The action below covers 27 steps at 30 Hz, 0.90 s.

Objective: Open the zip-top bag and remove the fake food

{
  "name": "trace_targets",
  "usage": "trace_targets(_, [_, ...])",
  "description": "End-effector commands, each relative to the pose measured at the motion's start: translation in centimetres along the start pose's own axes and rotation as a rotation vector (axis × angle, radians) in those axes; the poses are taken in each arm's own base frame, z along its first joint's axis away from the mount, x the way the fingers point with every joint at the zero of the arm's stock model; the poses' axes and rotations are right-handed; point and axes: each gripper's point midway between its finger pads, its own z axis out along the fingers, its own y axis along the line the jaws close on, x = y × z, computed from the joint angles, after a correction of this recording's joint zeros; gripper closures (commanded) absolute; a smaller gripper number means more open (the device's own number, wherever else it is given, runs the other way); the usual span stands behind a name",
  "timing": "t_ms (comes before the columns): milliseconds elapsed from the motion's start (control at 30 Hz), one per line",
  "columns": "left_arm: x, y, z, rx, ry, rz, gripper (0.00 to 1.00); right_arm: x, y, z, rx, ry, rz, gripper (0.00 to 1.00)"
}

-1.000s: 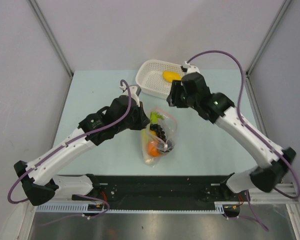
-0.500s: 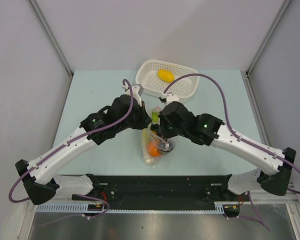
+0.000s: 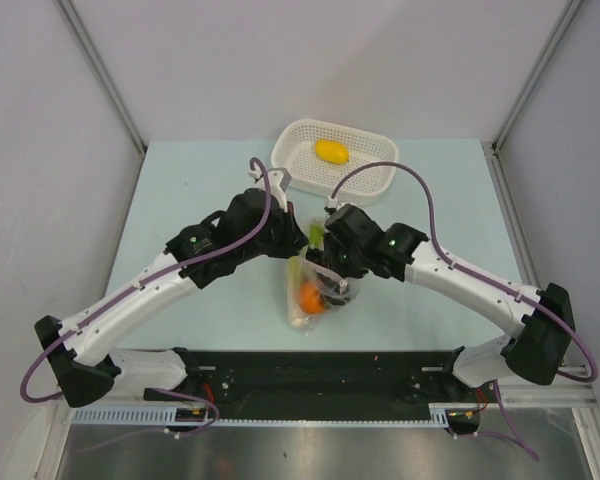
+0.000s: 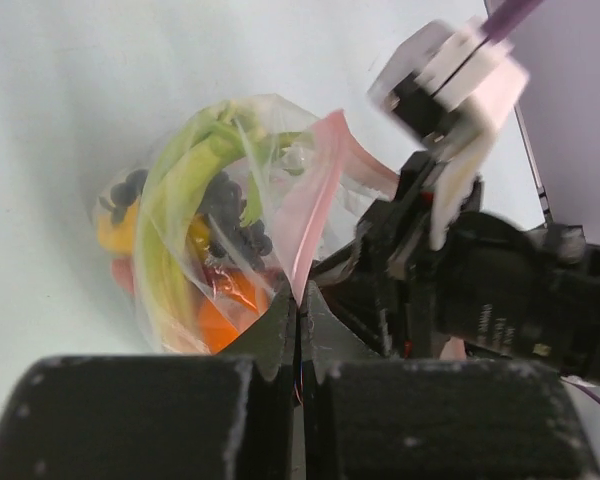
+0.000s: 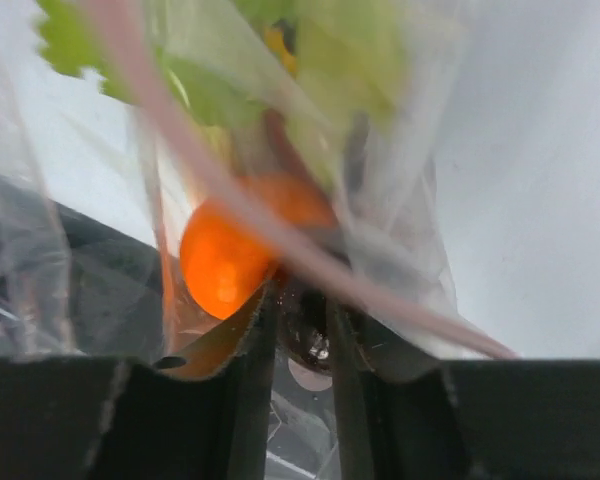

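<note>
Between the 2 arms, near the middle of the table (image 3: 180,180), the zip-top bag (image 3: 299,312) hangs by its mouth from the left gripper, slightly tilted. Its closed bottom points down and its mouth up.

The bag is clear, crinkled plastic with a pink zip strip (image 4: 318,190) along the mouth. The fake food (image 4: 230,215) shows through it: a long green stalk (image 4: 172,235), a dark clustered fruit (image 4: 242,232) and an orange (image 5: 225,258) near the bottom. 1 yellow lemon (image 3: 330,151) sits apart, inside the basket.

The left gripper (image 4: 298,312) has its fingers pressed together on the pink strip at the mouth. The right gripper (image 5: 300,305) is at the mouth from the other side, its jaws narrowly apart with bag film and something dark between them. Whether it actually pinches the plastic cannot be told.
</note>
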Motion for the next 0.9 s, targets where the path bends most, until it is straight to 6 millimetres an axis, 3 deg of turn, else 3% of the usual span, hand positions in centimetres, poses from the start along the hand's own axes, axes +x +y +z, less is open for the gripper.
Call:
trace_targets(0, [0.1, -1.3, 0.9, 0.051, 0.002, -0.021, 1.00, 2.8, -0.5, 0.6, -0.013, 0.084, -0.018, 0.66])
trace_targets(167, [0.6, -1.3, 1.8, 0.052, 0.023, -0.015, 1.00, 4.4, -2.2, 0.8, 0.039, 0.104, 0.004, 0.50])
trace_targets(367, [2.0, -1.8, 3.3, 0.073, 0.080, -0.014, 1.00, 7.1, -3.4, 2.8, 0.056, 0.152, 0.046, 0.35])
trace_targets(533, [3.0, -1.6, 4.3, 0.070, 0.111, -0.015, 1.00, 7.4, -5.0, 4.4, 0.101, 0.127, 0.056, 0.26])
trace_targets(667, [3.8, -1.7, 4.7, 0.076, 0.134, -0.021, 1.00, 8.3, -5.4, 5.8, 0.061, 0.125, 0.090, 0.25])
trace_targets(767, [4.2, -1.7, 4.9, 0.077, 0.145, -0.023, 1.00, 7.7, -5.1, 6.3, 0.033, 0.086, 0.086, 0.24])
trace_targets(867, [4.1, -1.6, 4.8, 0.074, 0.142, -0.019, 1.00, 7.0, -5.1, 5.9, 0.030, 0.058, 0.088, 0.34])
